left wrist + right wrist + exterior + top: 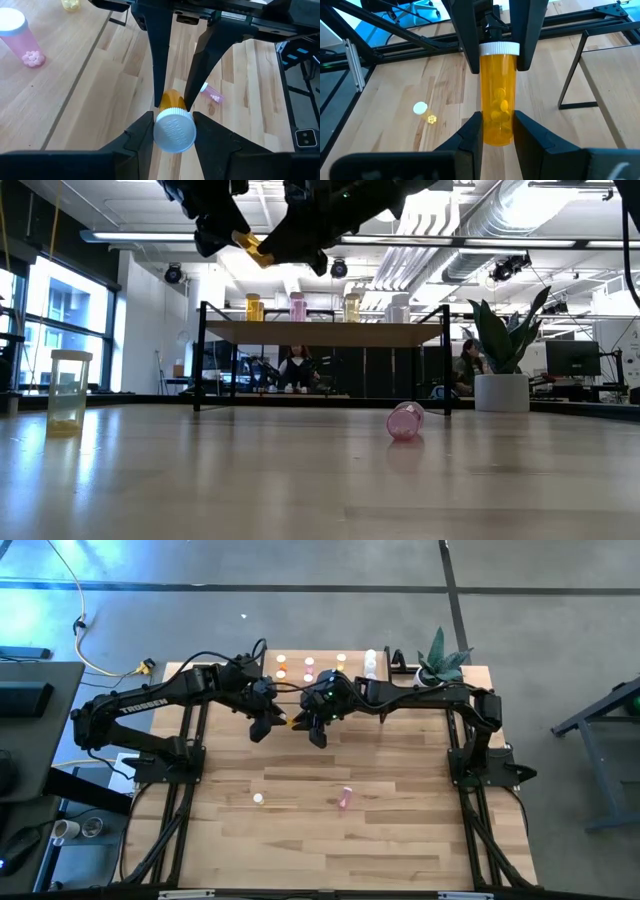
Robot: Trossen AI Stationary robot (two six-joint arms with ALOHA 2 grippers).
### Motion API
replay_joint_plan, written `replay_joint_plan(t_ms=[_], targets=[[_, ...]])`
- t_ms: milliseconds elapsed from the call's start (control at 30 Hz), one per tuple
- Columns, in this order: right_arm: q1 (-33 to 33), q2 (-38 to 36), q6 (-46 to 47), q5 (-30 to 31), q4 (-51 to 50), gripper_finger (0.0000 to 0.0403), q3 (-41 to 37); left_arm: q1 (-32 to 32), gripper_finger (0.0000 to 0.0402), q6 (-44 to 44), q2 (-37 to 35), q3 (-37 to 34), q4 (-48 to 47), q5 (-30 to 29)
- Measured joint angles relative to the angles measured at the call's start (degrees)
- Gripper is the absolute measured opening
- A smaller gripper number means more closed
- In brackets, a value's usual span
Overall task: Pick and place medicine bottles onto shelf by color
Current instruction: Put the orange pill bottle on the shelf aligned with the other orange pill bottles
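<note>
Both arms meet in mid-air over the tabletop (400, 840), just in front of the shelf (325, 333), with one orange bottle (496, 105) caught between them. The left end effector (172, 131) is pinching it at the white cap (174, 131) end, and the right end effector (497, 131) is pinching the orange body at the other end, so both sets of fingers are closed on the same bottle. From the low camera the bottle hangs tilted, well above the wood and higher than the shelf board.

On the shelf there's already a row standing upright: an orange one (254, 307), a pink one (298, 306), a yellow one (352, 307) and a whitish one (398, 308).

Down on the tabletop, a pink bottle (405, 421) lies on its side, well out in front of the shelf. A yellowish clear bottle (68, 388) stands upright well apart from it, toward the left arm's side.

A potted plant (503, 365) sits at the far corner by the right arm's base. Two people (297, 370) are seated in the room beyond the shelf
</note>
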Motion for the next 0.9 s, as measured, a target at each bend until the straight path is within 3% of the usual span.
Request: replay_joint_plan(t_ms=[267, 633, 900], targets=[[0.0, 0.0, 0.2, 0.2, 0.0, 0.0075, 0.0, 0.0, 0.0116, 0.0, 0.0, 0.0, 0.0, -0.1], [-0.6, 0.0, 0.2, 0.6, -0.5, 0.0171, 0.0, 0.0, 0.0117, 0.0, 0.0, 0.0, -0.7, -3.4], [-1.7, -0.7, 0.8, 0.6, -5.7, 0.0180, 0.0, 0.9, 0.0117, 0.9, 0.0, 0.4, -2.0, -3.8]])
